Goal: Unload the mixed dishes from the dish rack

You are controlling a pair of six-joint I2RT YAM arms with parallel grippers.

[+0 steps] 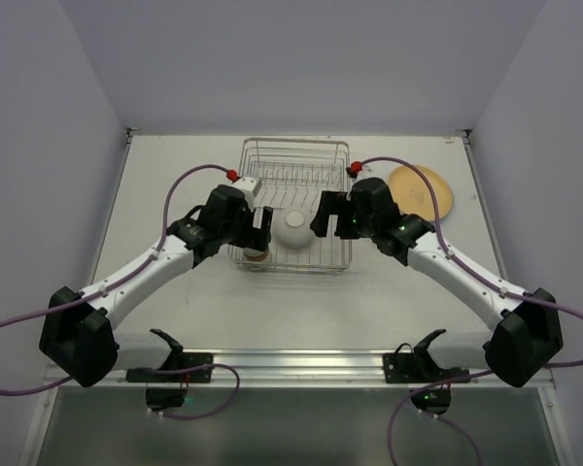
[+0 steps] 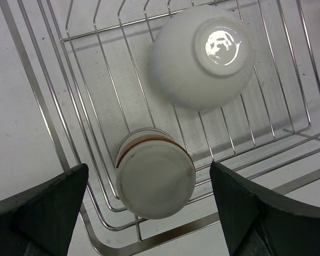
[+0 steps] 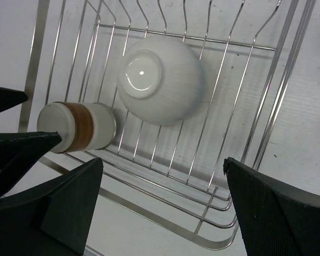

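The left gripper (image 2: 149, 170) is held above the near-left corner of the dish rack (image 1: 296, 160). Its fingers (image 2: 48, 208) are spread wide and nothing is gripped. Directly below it, inside that corner of the rack, a small white cup with a brown band (image 2: 156, 181) is set on the wires with its base turned up toward the gripper. Just to the right, in the rack's near half, a white bowl (image 2: 202, 56) is turned upside down close beside the cup; whether the two touch cannot be told. The right gripper (image 3: 161, 165) is poised over the rack's near-right part, beside the bowl, with its jaws fully parted and empty. Outside the rack, to its right, a yellow-orange plate (image 1: 420, 192) is laid flat on the table (image 1: 175, 301).
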